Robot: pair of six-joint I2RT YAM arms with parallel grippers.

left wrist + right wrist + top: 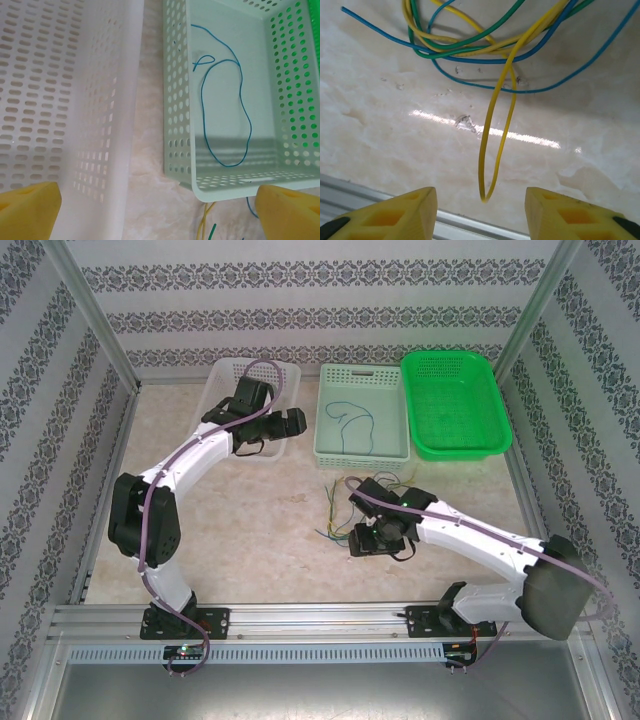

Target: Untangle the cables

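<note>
Right gripper (481, 212), jaws apart, straddles the yellow loop (482, 160) off the tangle (470, 47), likely to pinch it free; left gripper (160, 215) gapes wide over baskets (172, 100).

cables (480, 49) cut by top edge, white basket (222, 370) partly behind left arm (190, 455)

Top external view: my two arms are reached out over the tabletop (260, 530), with three baskets along the far side.
My left end effector (291, 424) hangs at the gap between the white basket (228, 375) and the pale green basket (331, 445), where one blue cable (352, 426) lies looped. The bright green basket (455, 440) sits just to the right. My right end effector (365, 540) is low beside the cables (333, 512) bunched on the tabletop.
</note>
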